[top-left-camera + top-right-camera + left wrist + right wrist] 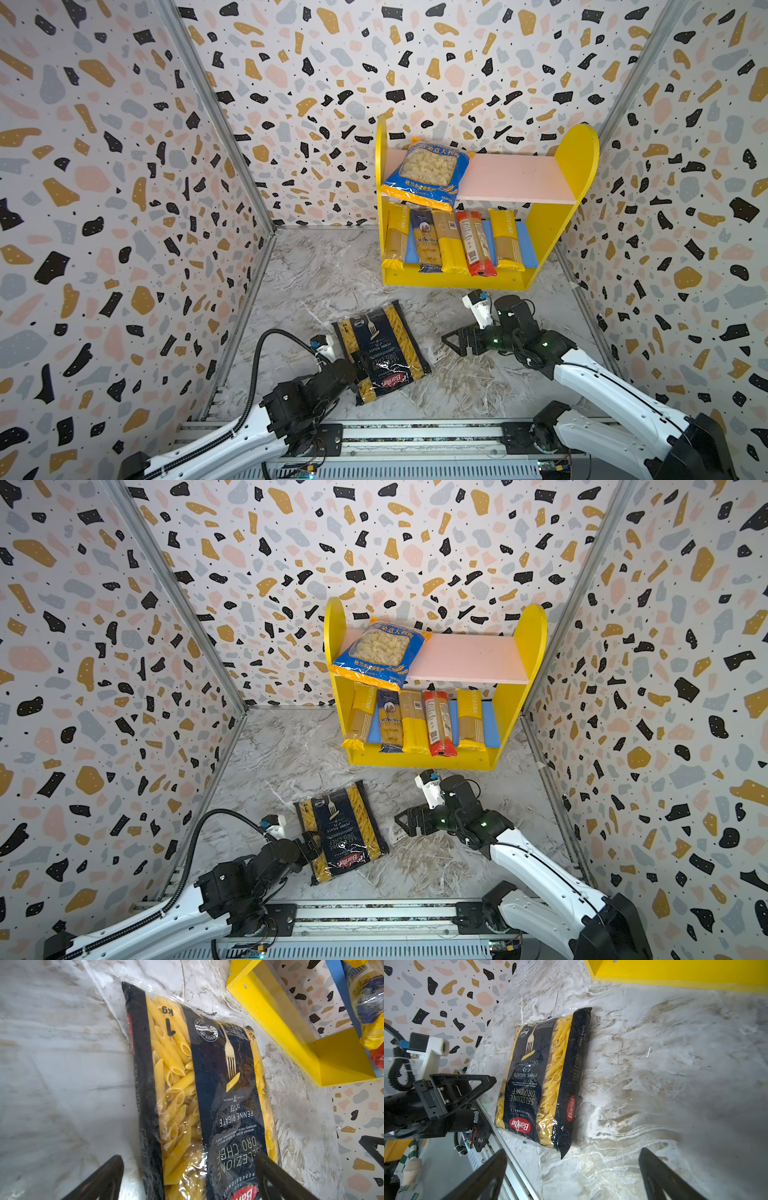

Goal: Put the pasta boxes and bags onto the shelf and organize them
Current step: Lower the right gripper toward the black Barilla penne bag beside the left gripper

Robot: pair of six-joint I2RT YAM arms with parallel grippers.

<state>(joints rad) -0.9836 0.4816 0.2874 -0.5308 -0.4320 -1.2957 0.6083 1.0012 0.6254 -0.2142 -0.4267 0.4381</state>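
1. The rail [415,434] along the near table edge carries both arms.
2. The left gripper [188,1157] is at the near left end of the dark penne bag [382,349]. Its jaws are spread wide and grip nothing. In the left wrist view, 1 finger [104,1178] is over the bare table [291,270] beside the bag and the other is over the bag's printed face. Contact with the bag cannot be confirmed.
3. The penne bag lies flat on the table, in front of the shelf [577,166] and apart from it, at an angle to the table edges.
4. The right gripper [448,340] is above bare table to the right of the bag, near it but apart. Its jaws are spread wide, empty, and point toward the bag.
5. The shelf stands near the back wall.
6. Its blue lower board [527,249] holds 5 long packs [451,243] side by side, with their front ends overhanging. From the left they are yellow, dark blue, yellow, red, yellow.
7. Its pink upper board [511,178] holds 1 wide blue bag [424,174] at the left end, overhanging the front edge.
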